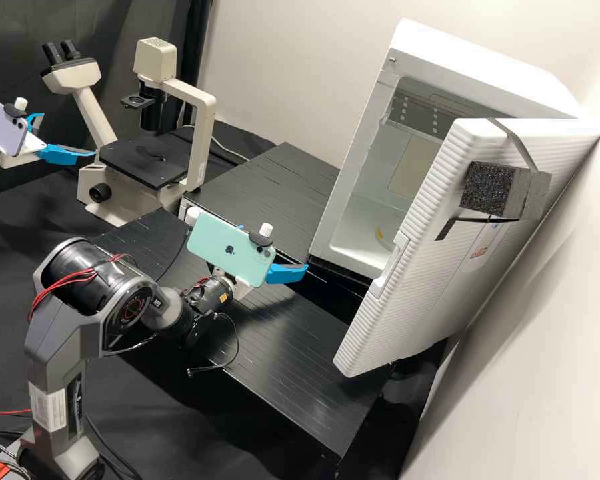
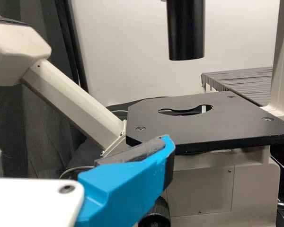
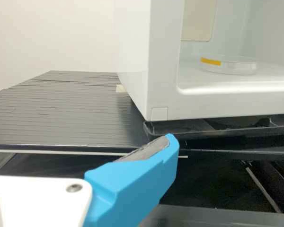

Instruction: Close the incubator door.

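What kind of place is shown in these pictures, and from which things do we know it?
Probably a laboratory, perhaps one for biology: a microscope stands on the bench side, a white incubator has its door open, and inside lies what looks like a petri dish.

Right arm (image 1: 97, 277) bent; left gripper (image 1: 69, 135), right gripper (image 1: 283, 253) — jaws parted.

Below the right gripper (image 1: 305, 269) lies a ribbed black platform (image 1: 273, 373). Beyond it, a second platform (image 1: 267, 187) (equally black and ribbed) bears the white incubator (image 1: 460, 57), right of that gripper. The microscope (image 1: 205, 127) stands on the black bench (image 1: 200, 430), just ahead of the left gripper (image 1: 92, 155).
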You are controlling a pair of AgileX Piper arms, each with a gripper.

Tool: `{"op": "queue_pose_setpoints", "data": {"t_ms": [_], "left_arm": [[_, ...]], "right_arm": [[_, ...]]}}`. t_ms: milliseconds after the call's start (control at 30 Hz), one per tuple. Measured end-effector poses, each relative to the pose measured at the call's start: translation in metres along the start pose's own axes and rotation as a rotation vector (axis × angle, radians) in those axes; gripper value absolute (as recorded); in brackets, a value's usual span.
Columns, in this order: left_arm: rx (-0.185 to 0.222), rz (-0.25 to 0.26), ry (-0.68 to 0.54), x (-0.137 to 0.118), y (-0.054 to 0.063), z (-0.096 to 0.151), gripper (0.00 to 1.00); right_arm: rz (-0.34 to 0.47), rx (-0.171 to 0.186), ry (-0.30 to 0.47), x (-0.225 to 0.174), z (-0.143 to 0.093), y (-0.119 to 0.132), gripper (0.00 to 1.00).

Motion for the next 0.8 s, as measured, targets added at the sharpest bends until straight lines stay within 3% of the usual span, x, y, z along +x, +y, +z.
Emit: {"op": "queue_pose_setpoints", "data": {"t_ms": [300,433,567,800], "left_arm": [[0.000,0.000,0.000,0.000,0.000,0.000,1.00],[0.000,0.000,0.000,0.000,0.000,0.000,1.00],[0.000,0.000,0.000,0.000,0.000,0.000,1.00],[0.000,0.000,0.000,0.000,0.000,0.000,1.00]], "right_arm": [[0.003,0.000,0.000,-0.001,0.000,0.001,1.00],[0.023,-0.002,0.007,-0.020,-0.002,0.007,1.00],[0.113,-0.004,0.067,-0.050,-0.012,0.023,1.00],[0.312,-0.047,0.215,-0.110,-0.032,0.059,1.00]]}}
